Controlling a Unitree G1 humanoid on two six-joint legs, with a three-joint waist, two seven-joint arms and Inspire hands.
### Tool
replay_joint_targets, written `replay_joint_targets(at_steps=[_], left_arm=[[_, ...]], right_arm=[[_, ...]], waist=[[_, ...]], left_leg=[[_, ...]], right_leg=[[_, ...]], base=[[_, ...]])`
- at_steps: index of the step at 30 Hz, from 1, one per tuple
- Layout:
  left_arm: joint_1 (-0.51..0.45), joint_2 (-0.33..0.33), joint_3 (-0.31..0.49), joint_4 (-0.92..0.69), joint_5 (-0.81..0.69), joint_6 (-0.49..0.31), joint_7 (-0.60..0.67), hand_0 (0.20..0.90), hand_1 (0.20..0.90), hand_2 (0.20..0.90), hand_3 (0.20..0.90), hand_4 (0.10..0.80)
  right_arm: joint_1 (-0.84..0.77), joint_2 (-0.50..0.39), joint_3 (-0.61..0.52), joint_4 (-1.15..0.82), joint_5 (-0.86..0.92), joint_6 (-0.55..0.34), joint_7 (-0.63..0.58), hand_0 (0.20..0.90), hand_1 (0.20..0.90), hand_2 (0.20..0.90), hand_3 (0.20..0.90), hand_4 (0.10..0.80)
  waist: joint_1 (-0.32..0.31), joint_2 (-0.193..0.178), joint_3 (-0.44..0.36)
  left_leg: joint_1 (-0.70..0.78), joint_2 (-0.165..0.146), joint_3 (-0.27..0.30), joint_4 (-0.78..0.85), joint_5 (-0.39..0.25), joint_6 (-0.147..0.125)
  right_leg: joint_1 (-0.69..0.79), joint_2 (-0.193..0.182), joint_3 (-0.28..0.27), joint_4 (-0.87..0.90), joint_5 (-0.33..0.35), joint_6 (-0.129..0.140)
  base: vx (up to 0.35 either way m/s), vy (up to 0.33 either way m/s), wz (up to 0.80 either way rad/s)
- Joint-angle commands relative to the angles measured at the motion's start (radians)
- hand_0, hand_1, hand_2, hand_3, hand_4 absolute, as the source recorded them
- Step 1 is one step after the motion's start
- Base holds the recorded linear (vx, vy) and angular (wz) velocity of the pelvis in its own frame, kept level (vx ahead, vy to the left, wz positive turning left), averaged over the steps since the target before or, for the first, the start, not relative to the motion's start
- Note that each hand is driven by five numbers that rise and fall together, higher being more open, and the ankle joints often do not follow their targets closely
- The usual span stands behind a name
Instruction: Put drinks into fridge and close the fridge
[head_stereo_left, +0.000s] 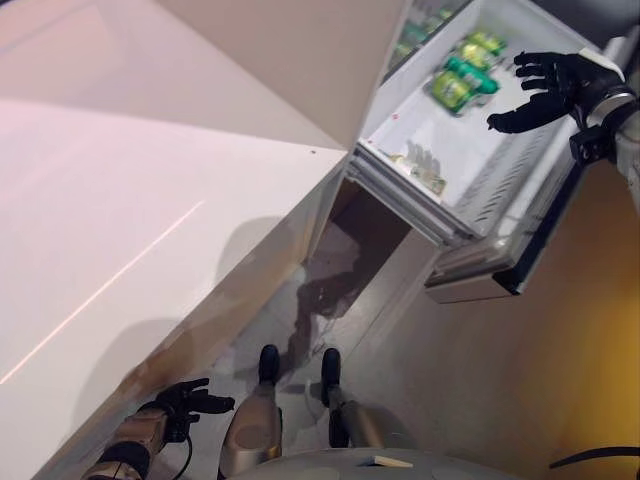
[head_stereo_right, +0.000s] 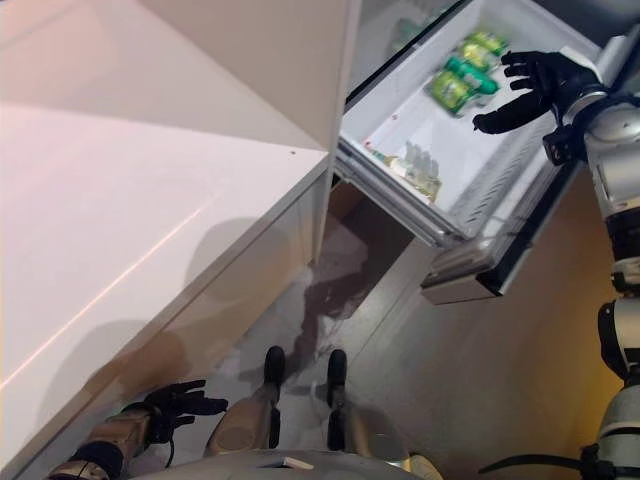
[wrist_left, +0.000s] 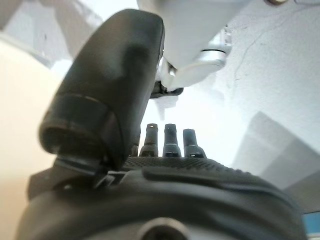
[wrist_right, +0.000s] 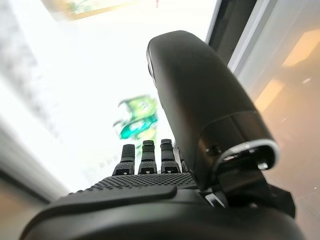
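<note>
Grey mottled floor is seen far below, with a long white counter filling the robot's left side of both eye views and an open fridge at upper right.

Right hand: raised in front of the open fridge, fingers spread and straight, thumb held apart, nothing held. In the right wrist view the same hand shows straight fingertips with free space past them, and the green drinks are seen beyond, blurred, not touched.

Drinks: a small cluster of green cans or bottles with bright green and yellow-green labelling, lying on the white floor of the fridge's pulled-out compartment, just beside the right hand on the robot's left of it. Exact count cannot be told. Which container type cannot be told either.

A few small pale items are noted nearer the front edge of the same compartment, well apart from the drinks. More green is visible deeper in the fridge, too blurred to identify.

Fridge drawer is seen pulled out below the right arm; the fridge is not closed.

Left hand: low beside the counter's base, fingers loosely extended, empty. The left wrist view shows its fingers straight with pale floor and the robot's own leg past them.
</note>
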Motion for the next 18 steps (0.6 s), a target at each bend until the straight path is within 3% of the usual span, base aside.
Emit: replay_joint_targets(at_steps=[1,8,11,18], left_arm=[[0.077,0.010,-0.016,0.083,0.040,-0.031,0.004,0.900,0.900,0.900,0.900,0.800],[0.088,-0.029,-0.009,0.103,0.043,-0.043,0.003,0.900,0.900,0.900,0.900,0.800],[0.091,-0.056,-0.001,0.125,0.039,-0.056,0.001,0.900,0.900,0.900,0.900,0.800],[0.101,-0.088,0.004,0.141,0.004,-0.070,0.010,0.900,0.900,0.900,0.900,0.800]], right_arm=[[0.046,-0.090,-0.057,-0.104,0.011,-0.087,-0.069,0.900,0.900,0.900,0.900,0.800],[0.314,-0.043,-0.287,-0.307,0.042,-0.132,-0.176,0.900,0.900,0.900,0.900,0.800],[0.467,0.029,-0.398,-0.402,0.028,-0.165,-0.239,0.900,0.900,0.900,0.900,0.800],[0.699,0.191,-0.501,-0.508,0.008,-0.224,-0.290,0.900,0.900,0.900,0.900,0.800]], waist=[[-0.032,0.035,-0.178],[-0.085,0.052,-0.219],[-0.117,0.069,-0.233],[-0.157,0.097,-0.246]], left_leg=[[-0.017,-0.006,-0.005,0.007,-0.081,0.007],[0.022,-0.002,0.024,0.005,-0.100,0.012],[0.043,0.000,0.038,0.002,-0.113,0.013],[0.076,0.004,0.064,0.000,-0.133,0.015]], right_leg=[[-0.015,0.024,0.004,0.029,-0.030,0.097],[0.010,0.025,0.036,0.027,-0.038,0.101],[0.023,0.025,0.056,0.023,-0.042,0.104],[0.044,0.021,0.083,0.023,-0.047,0.110]], base=[[-0.009,0.026,-0.28],[-0.012,0.040,-0.18],[-0.023,0.051,-0.18],[-0.006,0.034,-0.14]])
